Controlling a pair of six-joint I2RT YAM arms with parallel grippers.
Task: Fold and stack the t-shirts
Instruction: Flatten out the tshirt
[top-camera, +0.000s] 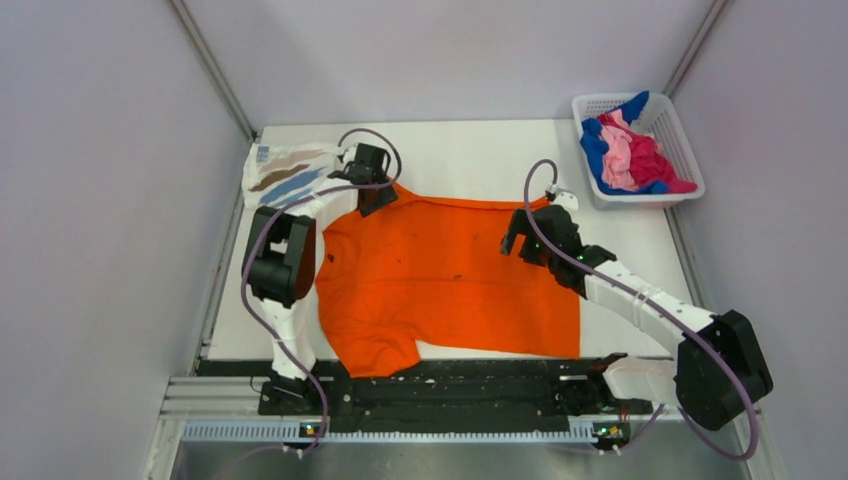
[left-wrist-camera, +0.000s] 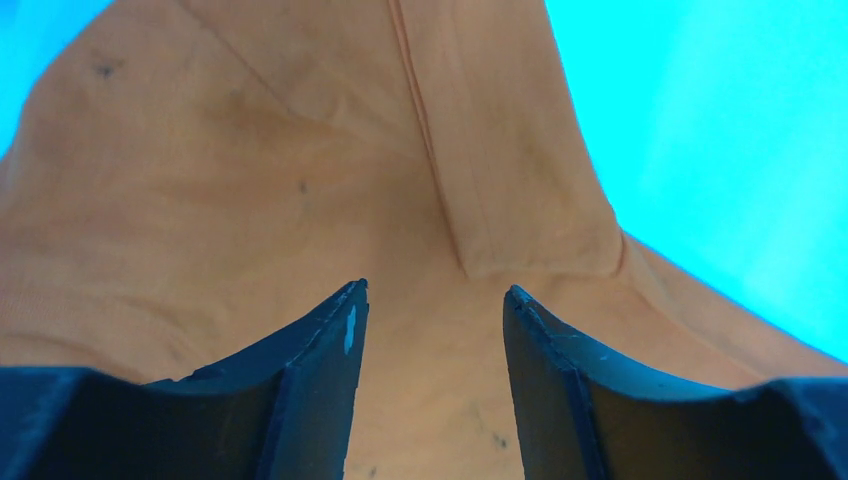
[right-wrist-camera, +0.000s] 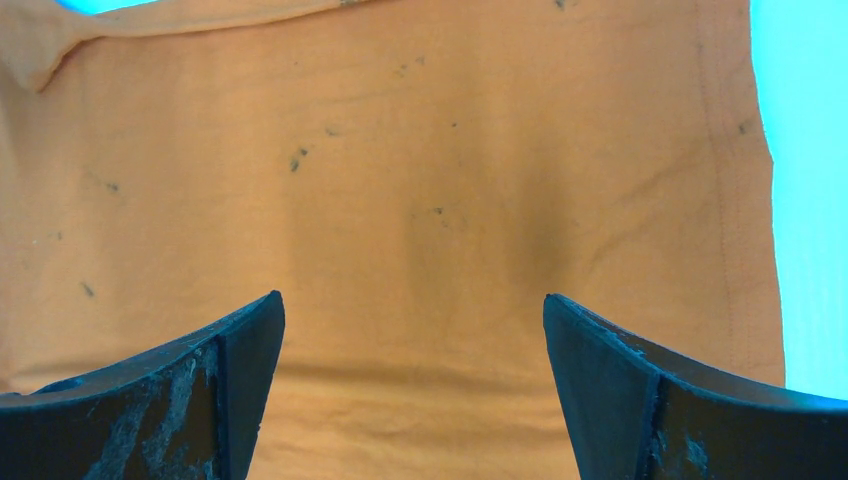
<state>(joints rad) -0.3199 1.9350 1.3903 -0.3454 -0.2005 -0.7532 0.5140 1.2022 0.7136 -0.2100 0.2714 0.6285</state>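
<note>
Evidently a fold is being set up. The orange t-shirt (top-camera: 450, 280) lies spread flat at the middle of the surface (top-camera: 460, 150), turned sideways, with one sleeve pointing toward 7 o'clock and its straight hem toward 3 o'clock.

The left arm (top-camera: 280, 255) reaches to the shirt's 11 o'clock corner. Its wrist view shows the jaws parted, gripping nothing, over a seamed flap of orange cloth that is probably the far sleeve. The right arm (top-camera: 640, 300) reaches to the 1 o'clock corner. Its jaws are spread wide above the cloth just inside the hem seam, also holding nothing.

With one arm at each end of the far edge, both corners can be pinched together and drawn toward 6 o'clock, so the fold stays straight.

A white streaked t-shirt (top-camera: 285, 172) sits folded at 10 o'clock, likely the base of the stack. The blue, pink and magenta t-shirts (top-camera: 630, 155) wait crumpled in the basket (top-camera: 650, 199) at 2 o'clock.
</note>
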